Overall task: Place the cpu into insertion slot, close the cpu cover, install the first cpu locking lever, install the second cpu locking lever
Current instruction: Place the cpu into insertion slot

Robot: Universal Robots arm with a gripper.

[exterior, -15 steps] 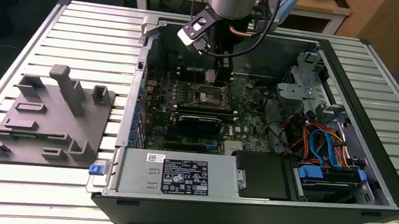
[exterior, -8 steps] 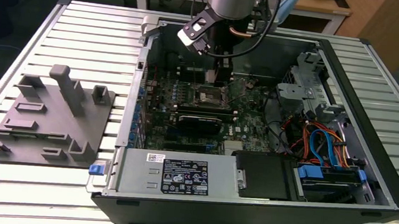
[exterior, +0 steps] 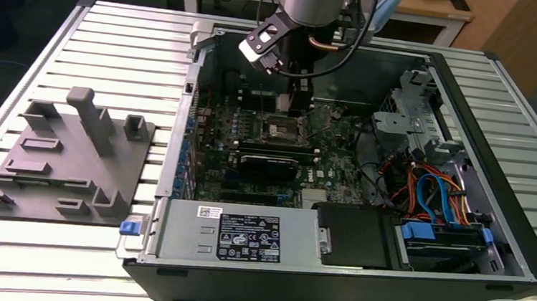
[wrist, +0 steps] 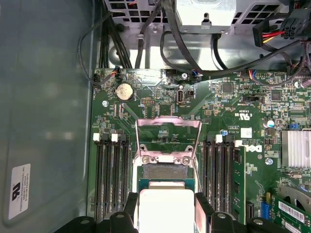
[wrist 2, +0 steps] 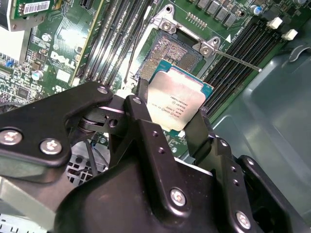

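Observation:
My gripper (wrist 2: 171, 109) is shut on the cpu (wrist 2: 177, 99), a flat silvery square chip clamped between two black fingers (wrist 2: 142, 94). The chip hangs tilted just above the insertion slot (wrist 2: 175, 53), whose dark centre lies partly uncovered beyond it. In the first wrist view the cpu (wrist: 166, 206) sits between the fingers over the insertion slot (wrist: 165, 171), and the cpu cover (wrist: 168, 121) stands flipped open behind the socket. A thin locking lever (wrist 2: 238, 60) sticks out beside the socket. In the exterior view the gripper (exterior: 296, 108) reaches down into the computer case above the insertion slot (exterior: 283, 130).
Long black memory slots (wrist: 112, 179) flank the socket on both sides. A coin battery (wrist: 124, 91) and cable bundles (wrist: 146, 34) lie behind it. The open case (exterior: 492, 233) holds a power supply (exterior: 242, 236) and drive cables (exterior: 437, 196). A grey fixture (exterior: 67, 156) stands at the exterior view's left.

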